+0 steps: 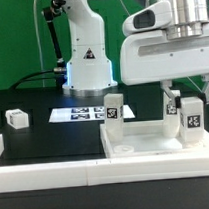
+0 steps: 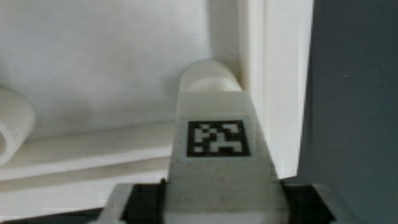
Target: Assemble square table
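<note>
White slab [image 1: 140, 142] bears two standing legs [image 1: 113, 107]; the pincer [image 2: 214, 203] is clamped on a third leg [image 1: 192, 117]; a loose leg [image 1: 15, 118] waits on the worktop [image 1: 44, 138].

Thin flat white marker board [image 1: 85, 114] with printed black tags: recorded at centre, laid on matte black tabletop [image 1: 44, 138]. Long low white barrier rail [image 1: 57, 176]: lower edge. Green backdrop [image 1: 13, 38]: upper left.

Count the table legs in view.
4. The loose leg lies off the slab at the exterior view's left; the corner leg stands mid-picture on the slab's corner; the rear leg and the gripped leg stand at the exterior view's right. None seems hidden.
</note>
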`<state>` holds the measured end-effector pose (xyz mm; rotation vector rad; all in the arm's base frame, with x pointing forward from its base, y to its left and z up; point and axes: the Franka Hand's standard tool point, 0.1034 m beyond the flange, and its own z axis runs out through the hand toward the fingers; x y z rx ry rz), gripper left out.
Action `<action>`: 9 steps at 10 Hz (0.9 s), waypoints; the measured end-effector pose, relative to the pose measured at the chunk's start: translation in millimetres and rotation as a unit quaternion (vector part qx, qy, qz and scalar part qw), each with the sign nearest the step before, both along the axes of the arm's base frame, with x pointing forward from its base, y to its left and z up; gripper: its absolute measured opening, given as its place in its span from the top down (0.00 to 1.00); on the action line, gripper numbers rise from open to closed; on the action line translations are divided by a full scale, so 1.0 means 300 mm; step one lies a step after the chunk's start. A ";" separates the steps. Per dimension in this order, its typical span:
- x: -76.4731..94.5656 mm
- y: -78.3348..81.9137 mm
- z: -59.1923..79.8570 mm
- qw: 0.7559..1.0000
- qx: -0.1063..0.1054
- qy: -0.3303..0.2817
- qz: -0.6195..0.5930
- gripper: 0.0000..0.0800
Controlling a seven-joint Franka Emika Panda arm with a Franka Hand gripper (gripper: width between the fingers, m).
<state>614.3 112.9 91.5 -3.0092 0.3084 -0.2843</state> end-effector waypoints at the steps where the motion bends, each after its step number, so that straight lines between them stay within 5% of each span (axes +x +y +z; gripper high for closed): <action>1: -0.002 0.000 -0.002 0.998 0.012 0.007 -0.064 0.64; 5: -0.019 0.019 -0.004 0.958 0.051 0.030 -0.280 0.64; 9: -0.018 0.014 -0.005 0.892 0.095 0.056 -0.439 0.64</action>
